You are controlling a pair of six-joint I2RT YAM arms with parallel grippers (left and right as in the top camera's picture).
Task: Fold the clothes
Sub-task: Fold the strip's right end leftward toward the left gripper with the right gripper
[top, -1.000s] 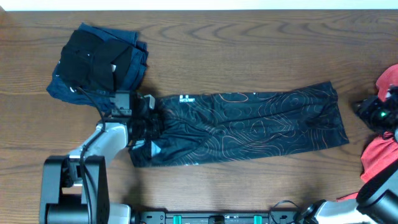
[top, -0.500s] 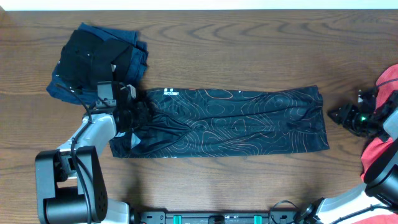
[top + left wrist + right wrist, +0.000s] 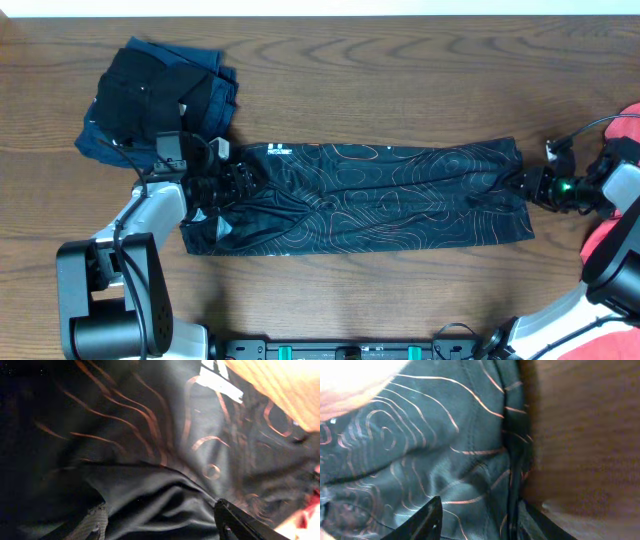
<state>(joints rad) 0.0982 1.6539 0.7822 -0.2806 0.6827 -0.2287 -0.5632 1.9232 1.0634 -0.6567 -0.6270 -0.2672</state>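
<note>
From above, the black shirt lies as a long band across the middle of the desk, with a navy and black folded pile near the far left corner and a coral-red garment at the right edge. The left gripper sits on the shirt's left end and the right gripper at its right end. In the left wrist view, the fingers stand wide apart over rumpled cloth, holding nothing, with a white logo close to the bare wood. In the right wrist view, the fingers are parted astride the shirt's hem beside the bare desk.
</note>
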